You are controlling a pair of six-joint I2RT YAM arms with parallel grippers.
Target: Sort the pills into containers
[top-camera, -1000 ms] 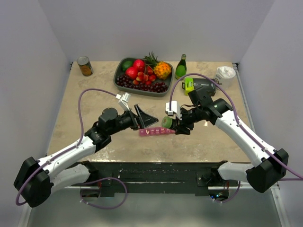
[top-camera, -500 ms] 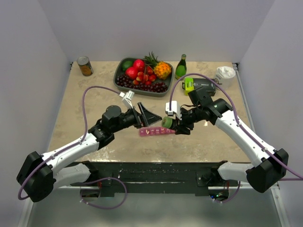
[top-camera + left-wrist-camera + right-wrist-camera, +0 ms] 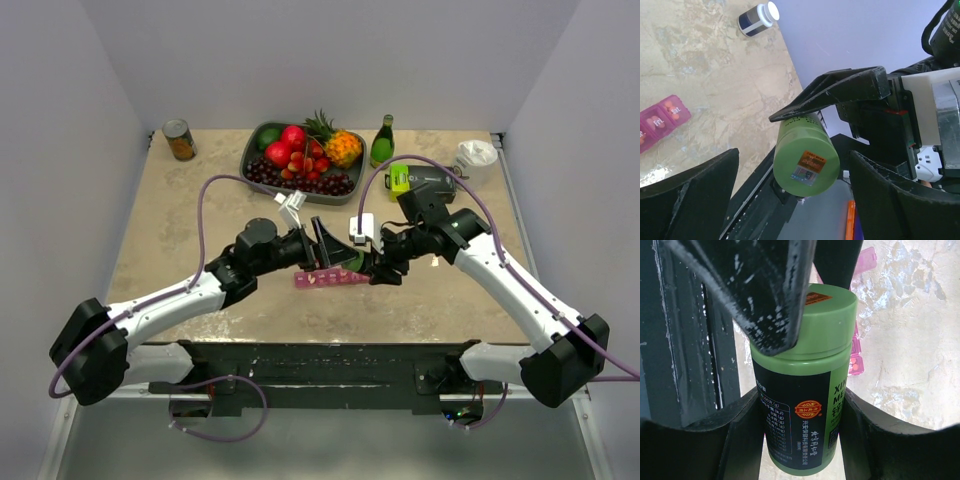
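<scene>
Your right jaws clamped on the green-capped bottle (image 3: 799, 405), your left jaws wide apart around its cap, gripping nothing, pink pill organizer (image 3: 322, 279) on the surface (image 3: 200, 200) nearby

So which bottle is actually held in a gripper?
The green-lidded pill bottle, clamped in the right gripper; the small white-capped bottle and the glass bottle rest on the table.

Left arm (image 3: 170, 305) reaches low from my left, forearm stretched toward table centre. Left gripper (image 3: 335, 248) is spread wide, one jaw on each side of the bottle (image 3: 800, 390) cap; can't tell if either touches it. Right arm (image 3: 510, 280) is bent at the elbow, wrist turned inward. Right gripper (image 3: 373, 266) is clamped on the bottle's body, cap end facing my left gripper.
</scene>
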